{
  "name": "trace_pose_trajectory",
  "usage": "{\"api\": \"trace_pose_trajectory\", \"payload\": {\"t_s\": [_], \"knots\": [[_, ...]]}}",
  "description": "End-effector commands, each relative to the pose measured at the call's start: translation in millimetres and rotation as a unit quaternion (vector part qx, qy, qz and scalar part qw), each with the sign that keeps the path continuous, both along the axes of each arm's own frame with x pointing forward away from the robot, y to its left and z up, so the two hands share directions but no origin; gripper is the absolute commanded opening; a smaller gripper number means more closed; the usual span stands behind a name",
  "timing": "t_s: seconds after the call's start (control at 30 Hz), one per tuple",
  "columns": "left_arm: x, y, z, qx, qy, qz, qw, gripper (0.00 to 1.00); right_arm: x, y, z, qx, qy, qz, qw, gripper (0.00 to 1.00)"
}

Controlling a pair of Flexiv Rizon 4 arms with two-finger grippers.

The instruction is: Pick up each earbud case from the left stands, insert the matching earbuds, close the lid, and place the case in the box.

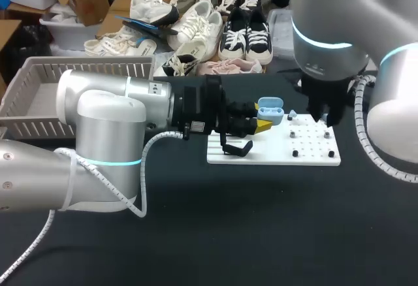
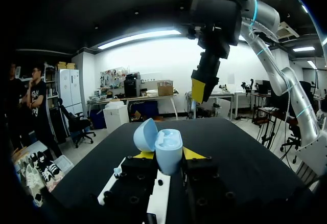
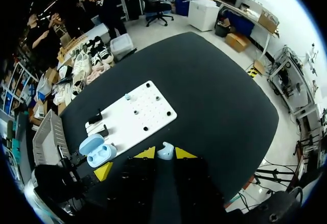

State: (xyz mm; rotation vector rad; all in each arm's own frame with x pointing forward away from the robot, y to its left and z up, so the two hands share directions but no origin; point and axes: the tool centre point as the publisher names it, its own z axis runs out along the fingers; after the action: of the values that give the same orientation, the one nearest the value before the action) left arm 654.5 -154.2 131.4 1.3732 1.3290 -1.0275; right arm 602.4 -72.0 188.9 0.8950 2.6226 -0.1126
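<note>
Black surface (image 1: 196, 234) beneath both arms.

At the left pincer (image 2: 167, 155), the yellow tips are clamped from two sides on the earbud case (image 2: 168, 146). The case is pale blue, its lid (image 2: 145, 134) open and tilted away. The head view puts the left pincer (image 1: 264, 125) and earbud case (image 1: 270, 111) just right of frame centre, over the left end of the white pegboard (image 1: 274, 157).

At the right pincer (image 3: 164, 155), the tips are closed on one pale blue earbud (image 3: 164, 150). The right wrist view shows that earbud. In the head view it shows in part between the dark tips, and the right pincer (image 1: 323, 116) hangs over the pegboard's upper right. The left wrist view sees the right pincer (image 2: 200, 88) from below, above and ahead of the case, with its tips close together and nothing readable between them.

The right wrist view looks down into the earbud case (image 3: 97, 151). It shows two wells in the base, but I cannot tell what is in them.

Counts:
- **Cases:** one.
- **Earbuds:** two. One is gripped. The other earbud (image 3: 127, 96) stands at the far edge of the pegboard (image 3: 134, 116). It also shows in the head view (image 1: 291, 114), right of centre, and beside the left pincer (image 2: 117, 172).
- **Stands:** two black stands (image 3: 97, 116) at the pegboard's end nearest the case. The head view shows only one (image 1: 236, 147) clearly, below centre.
- **Box:** one box (image 1: 26, 103), pale and slatted, at the left edge of the head view, well apart from the pegboard.
</note>
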Motion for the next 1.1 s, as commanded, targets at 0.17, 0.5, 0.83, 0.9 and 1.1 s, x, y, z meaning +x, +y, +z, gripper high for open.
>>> {"api": "trace_pose_trajectory", "payload": {"t_s": [0.17,0.5,0.83,0.9,1.1], "knots": [[-1.1,-1.2,-0.7,-0.001,-0.001,0.004,1.0,0.0,17.5,21.0,4.1,-0.004,0.0,-0.016,1.0,0.0],[-1.1,-1.2,-0.7,-0.001,-0.001,0.004,1.0,0.0,37.0,45.6,11.1,-0.001,-0.006,0.002,1.0,0.0],[-1.1,-1.2,-0.7,-0.001,-0.001,0.004,1.0,0.0,45.3,61.0,12.0,0.002,-0.002,0.024,1.0,0.0],[-1.1,-1.2,-0.7,-0.001,-0.001,0.004,1.0,0.0,45.7,62.2,12.3,0.004,0.0,0.029,1.0,0.0],[-1.1,-1.2,-0.7,-0.001,-0.001,0.004,1.0,0.0,44.2,66.2,11.7,0.003,0.007,0.036,0.999,0.0]]}}
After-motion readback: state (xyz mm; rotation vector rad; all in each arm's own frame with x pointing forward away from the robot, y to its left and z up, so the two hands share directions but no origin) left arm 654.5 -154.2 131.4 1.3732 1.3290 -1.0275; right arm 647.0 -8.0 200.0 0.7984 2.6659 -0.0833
